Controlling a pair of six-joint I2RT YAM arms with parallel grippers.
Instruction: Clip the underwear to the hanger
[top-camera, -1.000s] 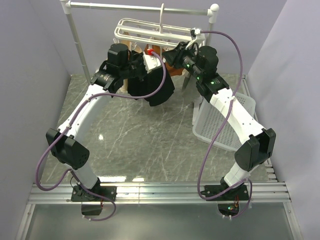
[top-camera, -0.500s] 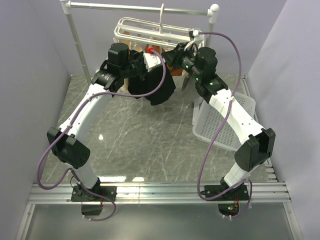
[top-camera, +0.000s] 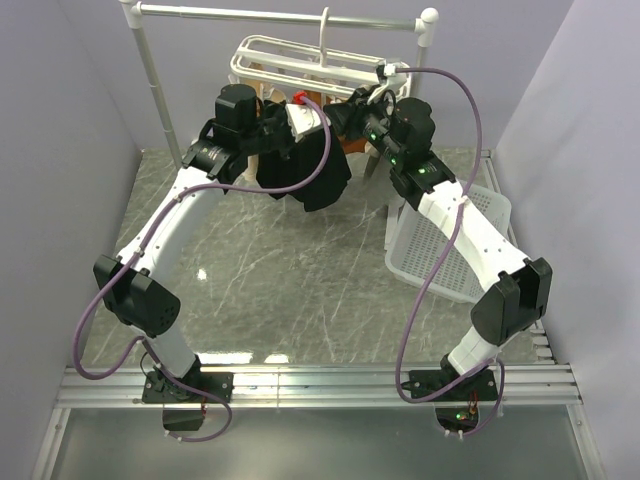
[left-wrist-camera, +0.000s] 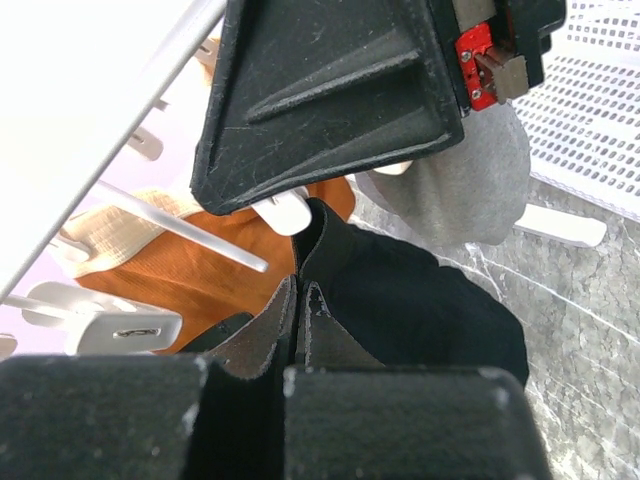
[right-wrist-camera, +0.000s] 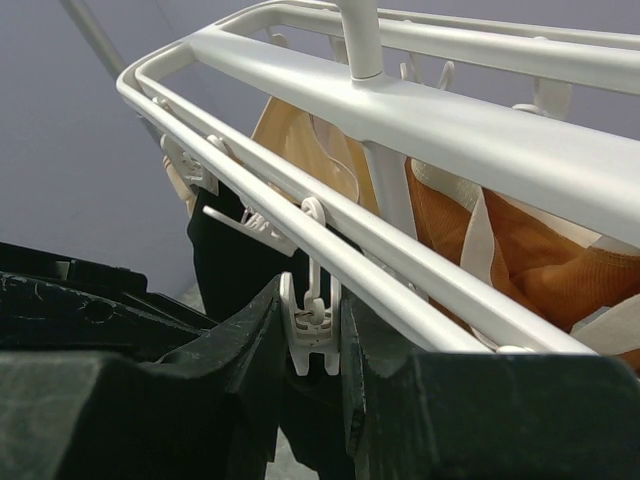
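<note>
**Clipping step.** The left gripper (left-wrist-camera: 298, 302) pinches the upper edge of the underwear (top-camera: 312, 178). The garment hangs long axis vertical, bulk downward, under the hanger (top-camera: 290, 62) at mid far edge of the table (top-camera: 300, 290). The right gripper (right-wrist-camera: 308, 312) squeezes a clip (right-wrist-camera: 310, 345) between its fingers. The next move probably calls for feeding the raised edge into that clip.

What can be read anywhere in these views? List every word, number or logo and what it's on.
None: no readable word, number or logo shows on the hanger, its clips, the underwear or the basket.
</note>
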